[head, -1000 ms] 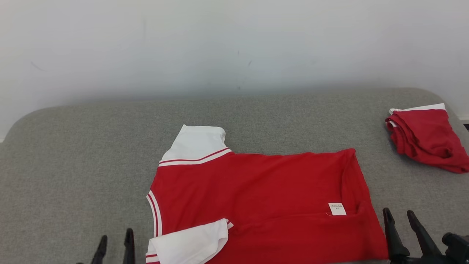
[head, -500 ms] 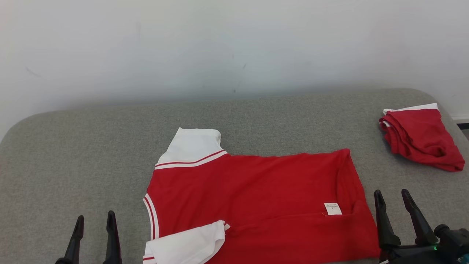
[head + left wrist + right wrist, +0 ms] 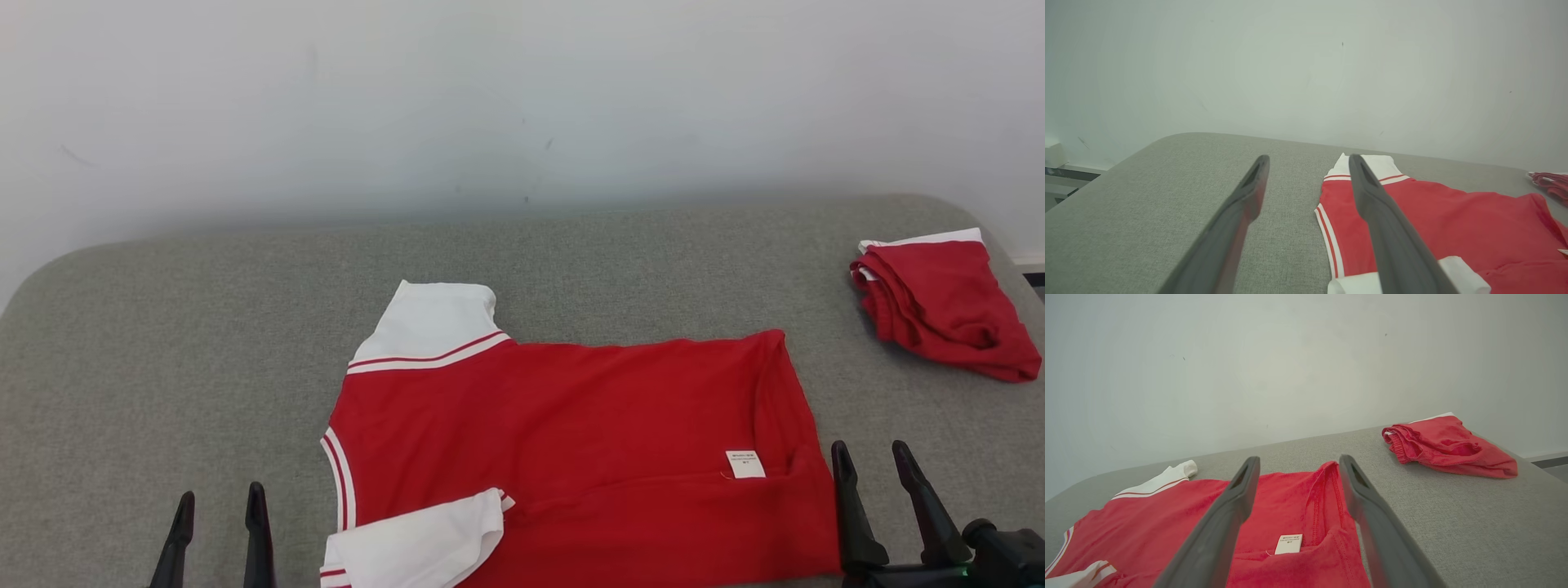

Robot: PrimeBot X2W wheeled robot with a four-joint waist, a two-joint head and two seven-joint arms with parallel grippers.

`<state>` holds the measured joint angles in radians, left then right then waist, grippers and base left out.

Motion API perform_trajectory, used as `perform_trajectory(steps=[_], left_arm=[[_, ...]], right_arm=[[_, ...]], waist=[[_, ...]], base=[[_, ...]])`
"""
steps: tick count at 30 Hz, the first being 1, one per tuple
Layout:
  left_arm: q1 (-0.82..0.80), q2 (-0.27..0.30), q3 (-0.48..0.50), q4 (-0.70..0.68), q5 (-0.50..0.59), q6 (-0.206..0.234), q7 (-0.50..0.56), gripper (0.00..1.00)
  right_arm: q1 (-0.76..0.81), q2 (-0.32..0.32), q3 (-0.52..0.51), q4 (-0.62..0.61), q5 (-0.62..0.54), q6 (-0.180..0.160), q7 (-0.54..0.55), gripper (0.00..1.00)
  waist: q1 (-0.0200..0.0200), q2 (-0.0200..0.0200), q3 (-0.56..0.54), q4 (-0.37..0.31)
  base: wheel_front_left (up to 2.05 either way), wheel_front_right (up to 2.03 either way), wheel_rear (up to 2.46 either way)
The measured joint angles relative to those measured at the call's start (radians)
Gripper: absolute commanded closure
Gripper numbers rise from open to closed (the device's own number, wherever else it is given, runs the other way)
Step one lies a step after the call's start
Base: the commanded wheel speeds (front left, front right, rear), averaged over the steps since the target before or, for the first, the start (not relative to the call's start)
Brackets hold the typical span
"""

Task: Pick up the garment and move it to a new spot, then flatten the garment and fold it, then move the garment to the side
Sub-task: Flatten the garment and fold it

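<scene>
Between the left hand (image 3: 220,494) and the right hand (image 3: 869,447) the garment (image 3: 571,441) lies flat on the grey table (image 3: 163,343). Its long axis runs from one hand to the other, with the striped neck edge toward the left hand and the hem just beside the right. It is a red shirt with white sleeves: one points away from the hands, the other is folded onto the body. A white label (image 3: 744,463) sits near the right hand. Both hands are spread open and hold nothing. Beyond the right hand lies a bundled red cloth (image 3: 939,306).
</scene>
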<state>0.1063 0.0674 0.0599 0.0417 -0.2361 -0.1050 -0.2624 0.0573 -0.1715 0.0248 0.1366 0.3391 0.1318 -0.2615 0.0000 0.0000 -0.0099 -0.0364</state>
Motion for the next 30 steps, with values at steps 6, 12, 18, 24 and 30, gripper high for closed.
perform_trajectory(steps=[6, 12, 18, 24, 30], left_arm=[[-0.005, -0.003, 0.011, 0.026, 0.012, -0.01, 0.0, 0.0], [-0.142, 0.052, -0.003, 0.1, 0.004, -0.018, 0.0, 0.0], [-0.37, 0.117, -0.081, 0.183, -0.027, -0.024, 0.066, 0.0], [-0.62, 0.204, -0.191, 0.291, -0.135, -0.026, 0.17, 0.0], [-0.842, 0.286, -0.31, 0.409, -0.249, -0.026, 0.25, 0.0]], right_arm=[[-0.028, -0.003, 0.005, 0.055, -0.003, 0.0, 0.0, 0.0], [-0.177, -0.036, 0.026, 0.148, -0.006, 0.0, 0.054, 0.0], [-0.355, -0.064, 0.035, 0.265, 0.019, 0.0, 0.173, 0.0], [-0.54, -0.091, 0.094, 0.361, 0.046, 0.0, 0.254, 0.0], [-0.699, -0.083, 0.153, 0.467, 0.085, 0.0, 0.33, 0.0]], waist=[[0.0, 0.0, 0.014, -0.007], [0.0, 0.0001, 0.053, -0.021], [0.0001, 0.0001, 0.123, -0.032], [0.0002, 0.0001, 0.213, -0.045], [0.0003, 0.0002, 0.305, -0.069]], base=[[0.0, 0.0, 0.0], [0.0, 0.0, 0.0], [0.0, 0.0, 0.0], [0.0, 0.0, 0.0], [0.0, 0.0, 0.0]])
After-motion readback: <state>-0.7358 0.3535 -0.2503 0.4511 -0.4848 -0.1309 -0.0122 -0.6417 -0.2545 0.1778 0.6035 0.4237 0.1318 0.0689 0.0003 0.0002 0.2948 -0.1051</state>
